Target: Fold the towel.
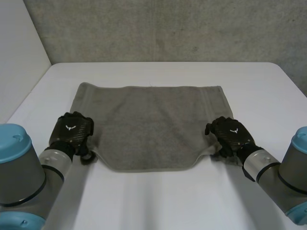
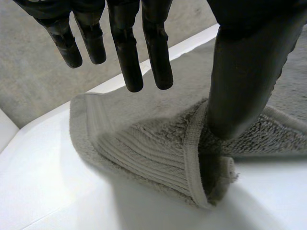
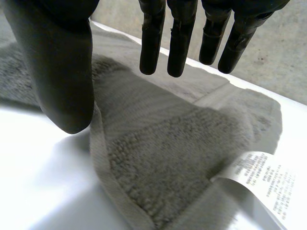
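A grey-brown towel (image 1: pixel 153 124) lies spread flat on the white table (image 1: pixel 158 201). My left hand (image 1: pixel 72 128) is at the towel's near left corner. In the left wrist view that corner (image 2: pixel 144 153) is bunched up and raised. The thumb (image 2: pixel 244 72) rests against its hem, and the fingers (image 2: pixel 127 57) stand straight and apart above the cloth. My right hand (image 1: pixel 232 134) is at the near right corner. There the thumb (image 3: pixel 62 81) sits beside the lifted hem (image 3: pixel 103 158), the fingers (image 3: pixel 180 43) hang straight over the towel (image 3: pixel 182 143), and a white care label (image 3: pixel 261 179) sticks out.
The table's far edge meets a grey wall (image 1: pixel 158 28). A white panel (image 1: pixel 19 52) stands along the table's left side. Bare tabletop surrounds the towel on all sides.
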Controlling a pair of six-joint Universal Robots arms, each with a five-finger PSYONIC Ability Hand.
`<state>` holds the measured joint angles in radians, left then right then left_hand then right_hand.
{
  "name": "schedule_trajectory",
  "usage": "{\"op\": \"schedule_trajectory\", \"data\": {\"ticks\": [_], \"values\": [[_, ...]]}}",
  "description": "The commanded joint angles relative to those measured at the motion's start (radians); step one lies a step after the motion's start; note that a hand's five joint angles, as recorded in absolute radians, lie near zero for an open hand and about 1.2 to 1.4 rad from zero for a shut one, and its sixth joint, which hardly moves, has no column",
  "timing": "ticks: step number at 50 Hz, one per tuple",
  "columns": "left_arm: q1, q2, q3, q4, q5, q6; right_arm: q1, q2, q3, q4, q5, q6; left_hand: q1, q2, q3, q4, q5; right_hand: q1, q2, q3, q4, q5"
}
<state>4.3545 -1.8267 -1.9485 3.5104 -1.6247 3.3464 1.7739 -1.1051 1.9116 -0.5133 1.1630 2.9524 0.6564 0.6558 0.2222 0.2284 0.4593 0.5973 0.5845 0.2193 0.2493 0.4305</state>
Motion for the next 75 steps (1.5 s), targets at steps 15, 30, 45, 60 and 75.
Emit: {"op": "schedule_trajectory", "data": {"ticks": [15, 30, 45, 60, 75], "values": [[0.008, -0.040, 0.013, 0.004, -0.027, 0.001, 0.067, 0.008, -0.005, -0.048, 0.017, 0.028, -0.044, -0.043, -0.048, -0.054, -0.021, 0.028, 0.041, -0.045, -0.075, 0.020], [0.013, -0.082, 0.043, 0.016, -0.070, 0.001, -0.103, -0.021, -0.014, -0.079, -0.002, -0.097, -0.199, -0.198, -0.048, -0.054, -0.177, 0.186, 0.199, -0.045, -0.075, 0.179], [-0.006, -0.083, 0.082, 0.056, -0.092, 0.001, -0.122, -0.111, 0.029, -0.079, -0.048, -0.134, -0.199, -0.199, -0.048, -0.054, -0.177, 0.251, 0.264, -0.045, -0.075, 0.243], [0.008, -0.121, 0.085, 0.062, -0.084, 0.011, -0.197, -0.180, 0.001, 0.014, -0.147, -0.133, 0.394, 0.394, -0.048, -0.054, 0.416, 0.799, 0.812, -0.045, -0.075, 0.791], [-0.015, -0.068, 0.103, 0.061, -0.086, 0.016, -0.392, -0.283, -0.003, 0.101, -0.270, -0.130, -0.220, -0.219, -0.048, -0.054, -0.197, 0.799, 0.812, -0.045, -0.075, 0.791]]}}
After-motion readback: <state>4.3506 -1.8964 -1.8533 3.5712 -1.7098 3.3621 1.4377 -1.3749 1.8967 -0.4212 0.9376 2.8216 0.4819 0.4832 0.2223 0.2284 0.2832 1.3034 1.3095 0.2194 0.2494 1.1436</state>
